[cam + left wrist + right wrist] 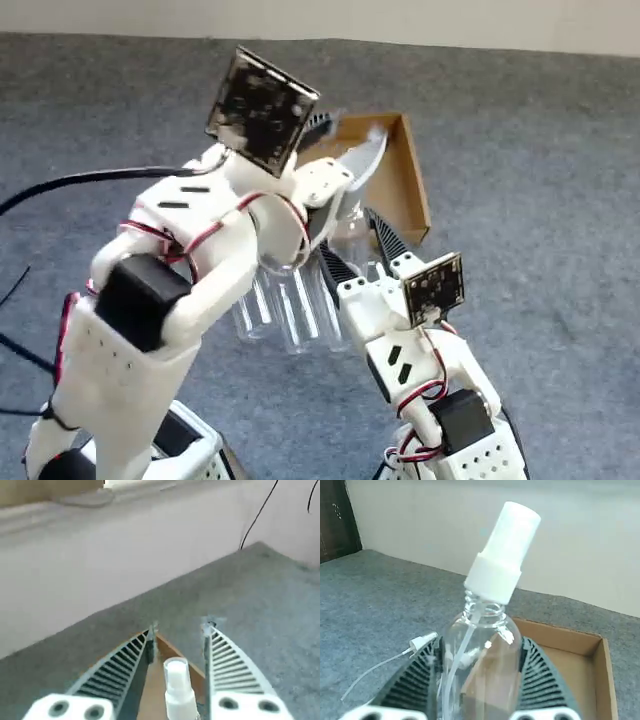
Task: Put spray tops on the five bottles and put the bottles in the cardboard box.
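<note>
Right jaws: clenched on clear plastic bottle, steadying it upright.
Left jaws: released, straddling white spray top, likely to press it home.
Brown cardboard box: just behind.

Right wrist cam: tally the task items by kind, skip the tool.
bottle: 1
spray tops: 3 (spray top on bottle, 2 loose spray tops)
cardboard box: 1
Total: 5

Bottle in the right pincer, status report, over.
Right pincer shut on bottle, spray top sitting tilted on its neck. Left pincer open above cardboard box. Loose spray top on the carpet nearby.
</note>
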